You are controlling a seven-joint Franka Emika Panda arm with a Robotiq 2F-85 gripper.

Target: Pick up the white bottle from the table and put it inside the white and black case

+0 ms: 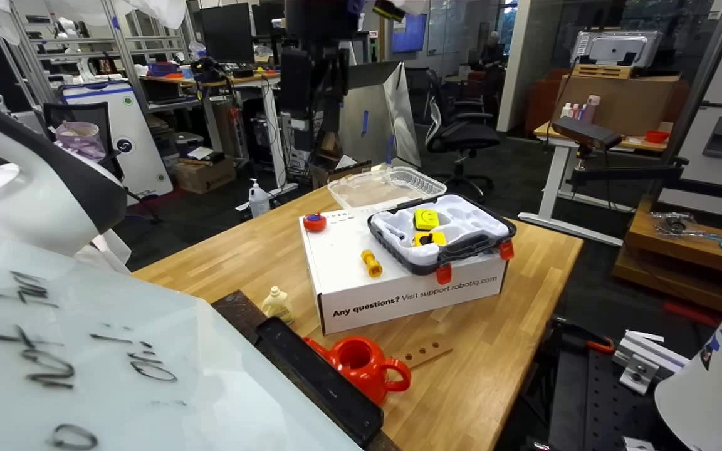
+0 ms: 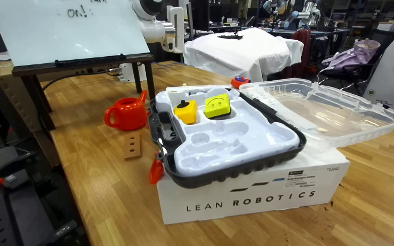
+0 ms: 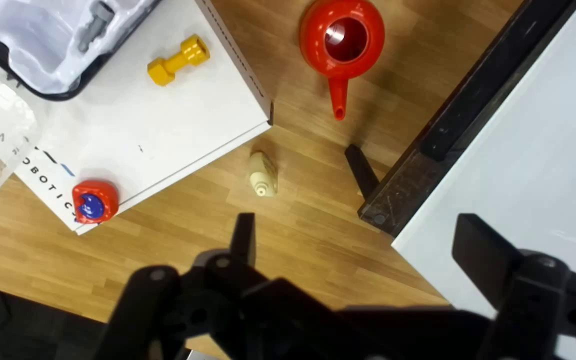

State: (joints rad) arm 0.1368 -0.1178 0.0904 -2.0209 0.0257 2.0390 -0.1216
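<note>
Near the carton [image 3: 178, 120] stood one ivory bottle [image 3: 263, 174]; the gripper [image 3: 357, 245] was spread; only both exterior views showed one smiley block [image 2: 217, 106].

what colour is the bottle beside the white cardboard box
The bottle is pale cream-yellow; it shows best in the wrist view.

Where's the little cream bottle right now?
In the wrist view, just left of centre: the bottle stands on the table between the large white box and the whiteboard stand's leg.

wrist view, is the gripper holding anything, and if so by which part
Nothing is held: the gripper is open, and the bottle stands apart from it on the table.
</note>
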